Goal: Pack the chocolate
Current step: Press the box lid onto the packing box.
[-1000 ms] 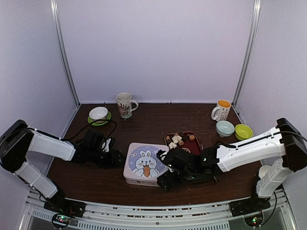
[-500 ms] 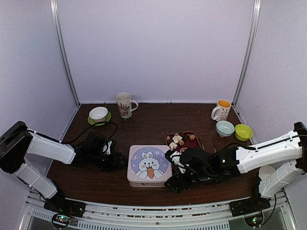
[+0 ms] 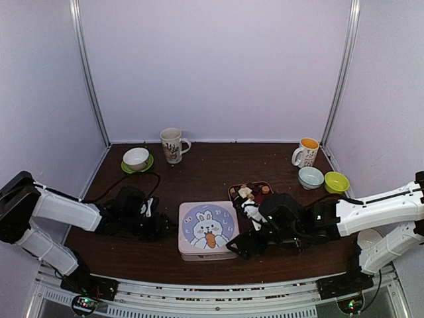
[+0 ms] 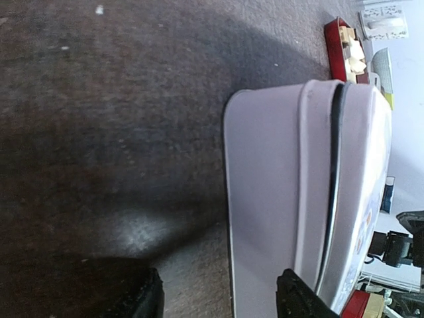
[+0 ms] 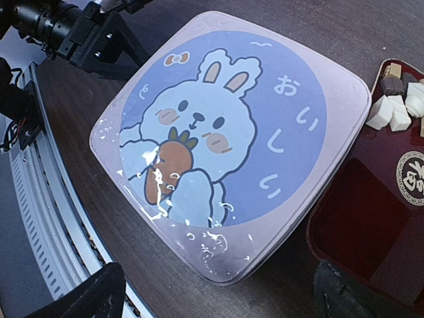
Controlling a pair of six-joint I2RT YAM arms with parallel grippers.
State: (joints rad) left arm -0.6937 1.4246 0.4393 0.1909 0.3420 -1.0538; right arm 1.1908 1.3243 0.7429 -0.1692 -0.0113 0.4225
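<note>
I read the tabletop (image 3: 199,175) as dark brown. The tin (image 5: 232,146) is pale lilac; its lid carries a blue disc with a white rabbit, an orange carrot and white characters. The tray (image 5: 351,225) is dark red with a round gold emblem. The chocolate (image 5: 391,112) shows cream, tan and dark brown. At the rear I note a white bowl (image 3: 136,156) on a green saucer (image 3: 126,167), a light-blue bowl (image 3: 310,177) and a yellow-green bowl (image 3: 336,181).
</note>
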